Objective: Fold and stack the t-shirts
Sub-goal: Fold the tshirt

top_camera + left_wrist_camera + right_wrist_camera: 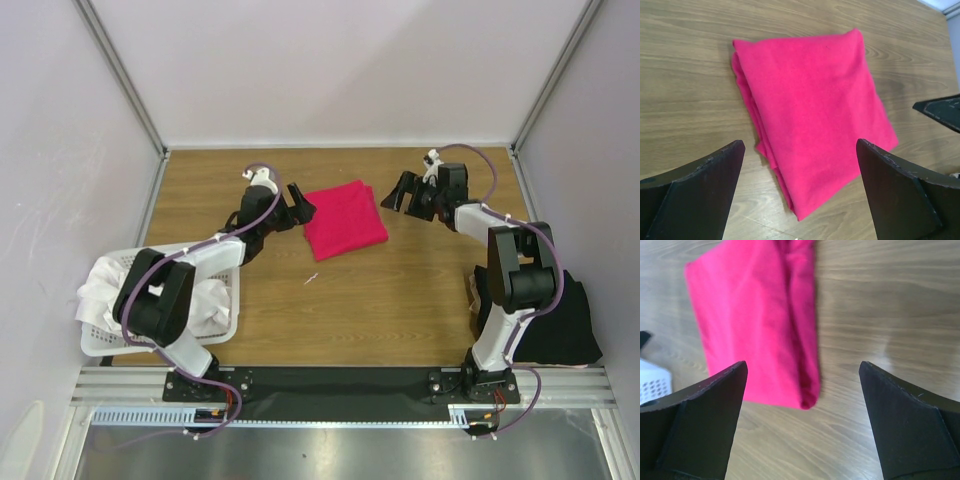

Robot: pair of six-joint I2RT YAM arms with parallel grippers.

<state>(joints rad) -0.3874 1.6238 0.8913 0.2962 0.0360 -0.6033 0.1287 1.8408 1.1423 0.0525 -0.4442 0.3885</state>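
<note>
- We see a bright crimson-pink soft-fabric t-shirt [345, 220] folded into a flat, roughly square packet. It lies toward the far middle of the wood-grain laminate table [400, 300], and its stacked layers show as soft rounded folds along one edge.
- The left gripper [297, 205] hangs just beside the packet's left edge. Its matte black, wedge-shaped fingers [700, 190] are spread wide with nothing between them.
- The right gripper [398, 192] sits near the packet's far right corner, apart from it. Its jaws also stand wide apart and empty.
- A white perforated plastic basket [225, 262] stands at the near left. Crumpled white fabric [100, 295] is heaped in it and bulges over its left rim.
- A black fabric garment [560, 320] lies in a smooth dark heap by the right arm's base, at the near right edge.
- A small pale scrap [312, 279] lies on the bare wood, nearer us than the pink packet.
</note>
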